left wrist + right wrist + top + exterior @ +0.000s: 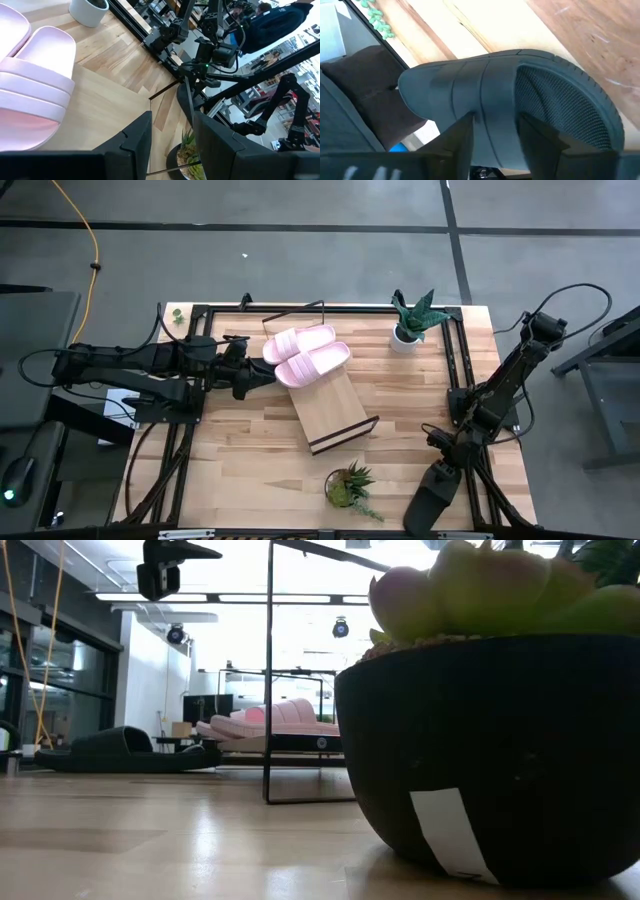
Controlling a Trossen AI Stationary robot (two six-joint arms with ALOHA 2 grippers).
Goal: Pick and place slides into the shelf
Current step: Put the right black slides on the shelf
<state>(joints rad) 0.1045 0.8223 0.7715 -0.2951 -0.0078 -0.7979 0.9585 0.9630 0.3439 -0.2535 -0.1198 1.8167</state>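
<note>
Two pale pink slides (307, 355) lie side by side, soles down, on the upper end of the slanted shelf (335, 412); the low view shows them too (285, 718). My left gripper (268, 376) is open and hovers just left of them, touching nothing; its wrist view shows it (172, 145) above the board beside a pink slide (30, 95). A black slide (432, 498) lies at the table's near right edge. My right gripper (440, 465) is open right over it. Another black slide (110, 752) rests on the table, seen at the left of the low view. My right gripper (495, 145) comes down from above with its open fingers on either side of the black slide's wide strap (485, 95). The slide lies flat on the table. I cannot tell whether the fingers touch it.
A white-potted plant (412, 320) stands at the far right of the table. A dark-potted plant (350, 485) stands near the near edge and fills the low view (490, 750). The shelf's black wire frame (300, 310) rises at its far end. Bare wood lies near left.
</note>
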